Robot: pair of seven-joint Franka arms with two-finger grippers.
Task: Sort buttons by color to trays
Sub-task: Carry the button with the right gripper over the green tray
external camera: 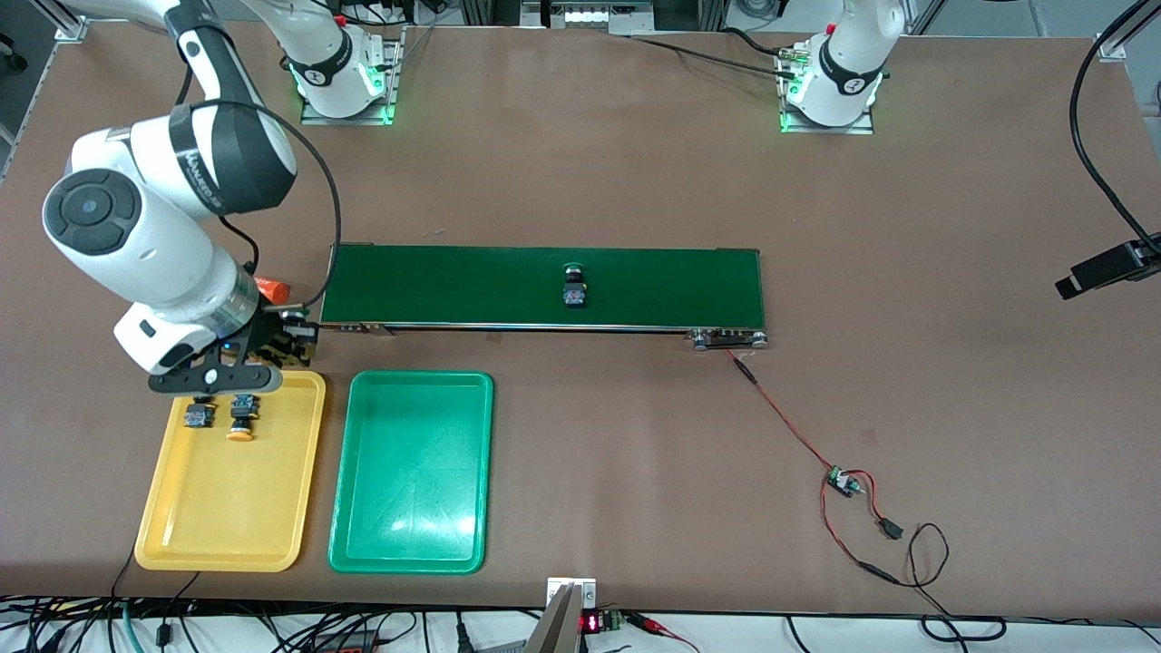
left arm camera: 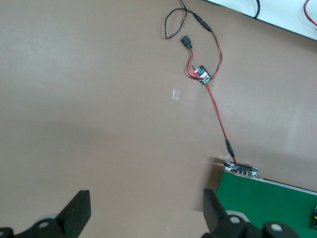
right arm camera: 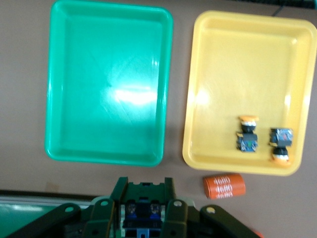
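My right gripper (external camera: 288, 334) is shut on a button (right arm camera: 142, 210) with a dark body; its cap is hidden. It hangs at the conveyor's end toward the right arm, high above the table. Two yellow-capped buttons (external camera: 199, 414) (external camera: 241, 417) lie in that tray, seen in the right wrist view as one button (right arm camera: 247, 134) beside the other (right arm camera: 281, 144). A green-capped button (external camera: 575, 286) lies on the conveyor belt (external camera: 453, 286). The green tray (external camera: 413, 472) holds nothing. My left gripper (left arm camera: 147, 213) waits open over bare table near the belt's other end.
An orange cylinder marked 4680 (external camera: 270, 290) (right arm camera: 224, 186) lies on the table between the belt's end and the yellow tray. A small circuit board with red wires (external camera: 842, 481) (left arm camera: 201, 75) lies toward the left arm's end. My black left gripper hangs over that side of the table.
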